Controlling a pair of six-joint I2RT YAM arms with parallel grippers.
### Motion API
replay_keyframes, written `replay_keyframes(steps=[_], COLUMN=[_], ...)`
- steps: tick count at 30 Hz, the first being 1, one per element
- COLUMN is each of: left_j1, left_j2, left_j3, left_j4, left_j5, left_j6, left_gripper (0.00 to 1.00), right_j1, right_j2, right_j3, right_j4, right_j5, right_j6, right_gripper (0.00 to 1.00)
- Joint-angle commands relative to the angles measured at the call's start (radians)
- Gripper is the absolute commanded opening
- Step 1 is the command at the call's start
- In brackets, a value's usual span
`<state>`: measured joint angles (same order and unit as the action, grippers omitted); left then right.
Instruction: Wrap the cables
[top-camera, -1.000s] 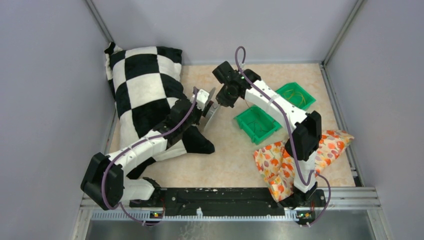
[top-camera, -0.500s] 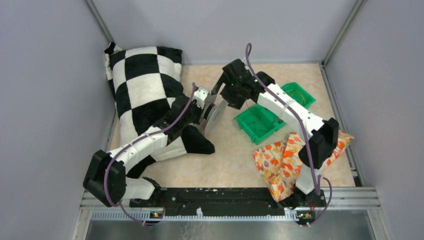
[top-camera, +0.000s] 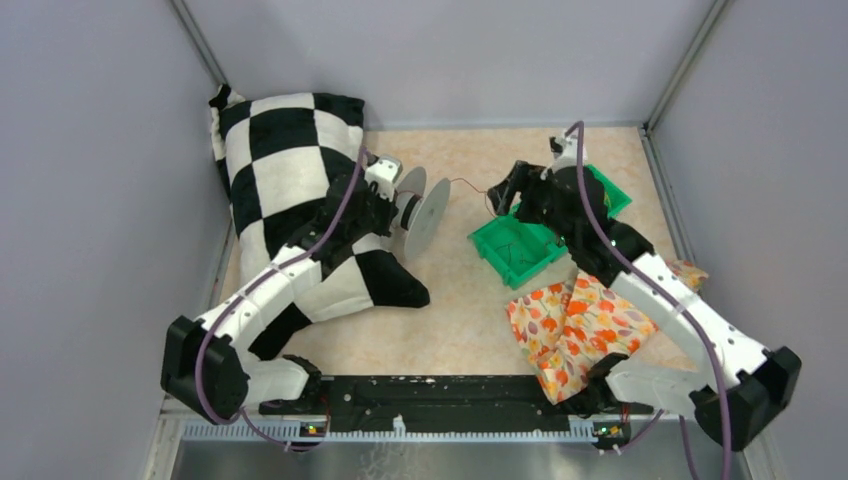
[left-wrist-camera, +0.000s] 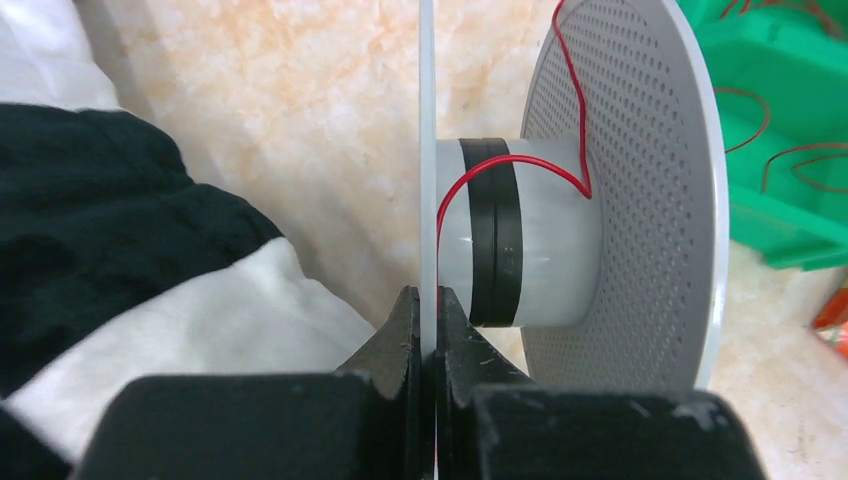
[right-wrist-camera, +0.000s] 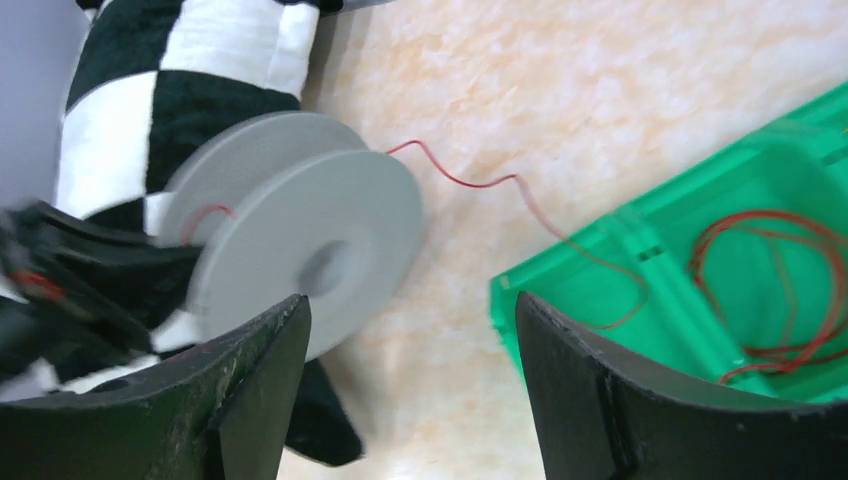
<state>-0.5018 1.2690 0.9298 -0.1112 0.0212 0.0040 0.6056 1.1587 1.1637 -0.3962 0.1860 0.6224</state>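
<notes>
Left gripper (left-wrist-camera: 425, 305) is clenched on the near flange of the grey spool (left-wrist-camera: 520, 240), its jaws pinching that thin disc edge-on so the reel stands out in front of it. Just past the jaws, on the hub, I see one red cable (left-wrist-camera: 480, 171) laid over the black band. From there it climbs the inside face of the far perforated flange and leaves over its rim (barely a turn is on the hub, as far as I can tell).

Beyond the reel the same strand runs slack and wavy over the table (top-camera: 470, 300) towards the right gripper (right-wrist-camera: 410, 300). That one hangs with its fingers (right-wrist-camera: 255, 400) spread wide and nothing between them, and the wire passes ahead of it untouched. The strand's far end drops over the wall of the nearer green bin (right-wrist-camera: 700, 310), just beside that gripper, where more reddish loops (right-wrist-camera: 790, 240) lie curled. A second green bin (top-camera: 600, 190) behind it holds yellowish wire.

I judge this to be the winding step, early on: one end is caught on the reel and most of the length lies loose. Next I need the right gripper to close on the strand between reel and bin and take up the slack. It then has to carry the wire round the hub between the two flanges while the left steadies the reel. The wire is hair-thin, so the pinch must land squarely on it.
</notes>
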Motion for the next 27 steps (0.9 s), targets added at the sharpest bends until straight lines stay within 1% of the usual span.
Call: replay_keyframes(steps=[1, 4, 8, 11, 14, 17, 21, 23, 27], left_j1=[0.010, 0.016, 0.040, 0.052, 0.054, 0.053, 0.053, 0.055, 0.061], left_j2=[-0.117, -0.146, -0.132, -0.126, -0.135, -0.144, -0.138, -0.123, -0.101], left_j3=[0.158, 0.237, 0.387, 0.467, 0.502, 0.551, 0.632, 0.680, 0.741], left_j4=[-0.047, -0.153, -0.310, -0.364, -0.374, -0.390, -0.441, -0.479, -0.520], left_j5=[0.001, 0.016, 0.068, 0.119, 0.133, 0.123, 0.101, 0.094, 0.097], left_j6=[-0.027, -0.049, -0.081, -0.100, -0.124, -0.148, -0.160, -0.167, -0.197], left_gripper=[0.00, 0.00, 0.00, 0.00, 0.00, 0.00, 0.00, 0.00, 0.00], right_j1=[0.003, 0.003, 0.003, 0.001, 0.002, 0.002, 0.002, 0.000, 0.001], right_j2=[-0.144, -0.139, -0.047, 0.027, 0.091, 0.148, 0.193, 0.216, 0.247], right_j3=[-0.226, -0.291, -0.263, -0.231, -0.223, -0.234, -0.269, -0.279, -0.300], right_j4=[0.420, 0.510, 0.506, 0.519, 0.561, 0.619, 0.699, 0.719, 0.740], right_j5=[0.053, 0.020, -0.057, -0.104, -0.215, -0.332, -0.430, -0.440, -0.406], right_j6=[-0.395, -0.534, -0.616, -0.603, -0.602, -0.584, -0.584, -0.593, -0.617], right_gripper=[0.73, 0.73, 0.76, 0.78, 0.77, 0.79, 0.81, 0.81, 0.81])
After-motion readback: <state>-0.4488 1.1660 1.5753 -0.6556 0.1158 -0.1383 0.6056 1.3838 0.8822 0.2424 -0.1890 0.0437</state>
